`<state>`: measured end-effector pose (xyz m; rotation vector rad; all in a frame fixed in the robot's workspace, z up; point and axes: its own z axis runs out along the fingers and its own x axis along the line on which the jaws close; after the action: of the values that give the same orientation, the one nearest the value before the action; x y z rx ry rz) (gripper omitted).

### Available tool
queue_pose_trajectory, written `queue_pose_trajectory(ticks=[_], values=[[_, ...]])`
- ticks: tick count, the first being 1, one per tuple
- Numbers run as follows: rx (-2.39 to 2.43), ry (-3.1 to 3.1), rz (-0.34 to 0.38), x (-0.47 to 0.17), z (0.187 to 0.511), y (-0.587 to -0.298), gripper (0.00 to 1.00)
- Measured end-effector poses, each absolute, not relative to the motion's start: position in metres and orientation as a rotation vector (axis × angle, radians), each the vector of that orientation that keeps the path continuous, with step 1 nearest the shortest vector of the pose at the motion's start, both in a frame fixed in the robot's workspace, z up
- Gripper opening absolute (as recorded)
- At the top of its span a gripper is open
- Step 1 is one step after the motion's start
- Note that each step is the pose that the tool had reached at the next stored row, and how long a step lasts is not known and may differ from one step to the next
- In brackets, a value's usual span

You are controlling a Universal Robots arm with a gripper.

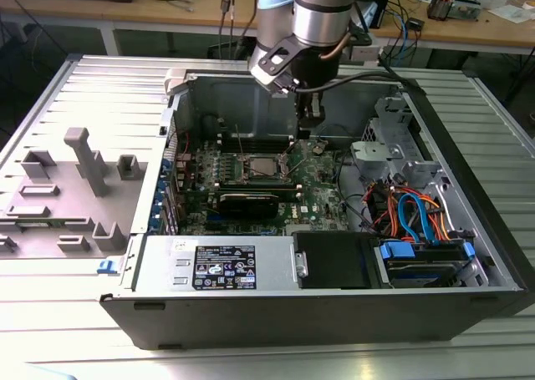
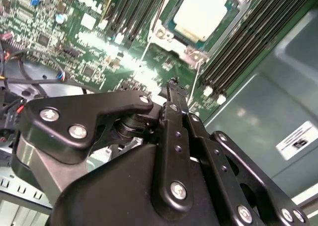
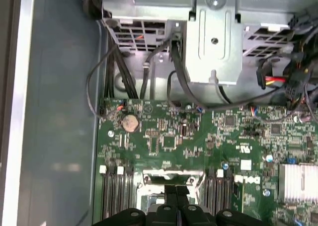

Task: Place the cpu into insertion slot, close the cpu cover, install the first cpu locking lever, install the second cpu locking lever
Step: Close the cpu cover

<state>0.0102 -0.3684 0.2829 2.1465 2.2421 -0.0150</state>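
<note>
The cpu (image 2: 201, 12) shows its pale silver top on the green motherboard (image 2: 94, 37), lying flat in the insertion slot, which it hides. The cpu cover (image 2: 168, 35) lies as a metal frame around the chip. A thin wire lever (image 2: 158, 22) runs along one side of the frame. In the exterior view the cpu (image 1: 263, 167) sits mid-board, and my gripper (image 1: 308, 121) hangs just above and to the exterior view's right of it. Its black fingers (image 2: 174, 94) are pressed together with nothing between them. The socket's metal edge (image 3: 169, 178) lies just beyond the fingertips (image 3: 171, 206).
Black memory slots (image 2: 238, 47) flank the socket on both sides. The open computer case (image 1: 334, 301) has a drive cage (image 3: 213, 42) and cable bundles (image 1: 410, 213) at the exterior view's right. A grey fixture tray (image 1: 75, 188) lies outside the case at the exterior view's left.
</note>
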Motion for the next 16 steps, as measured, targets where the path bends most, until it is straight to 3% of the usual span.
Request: queue_pose_trajectory(ticks=[16], values=[[2.145,2.242,-0.027,0.037,0.27,-0.368,0.11]])
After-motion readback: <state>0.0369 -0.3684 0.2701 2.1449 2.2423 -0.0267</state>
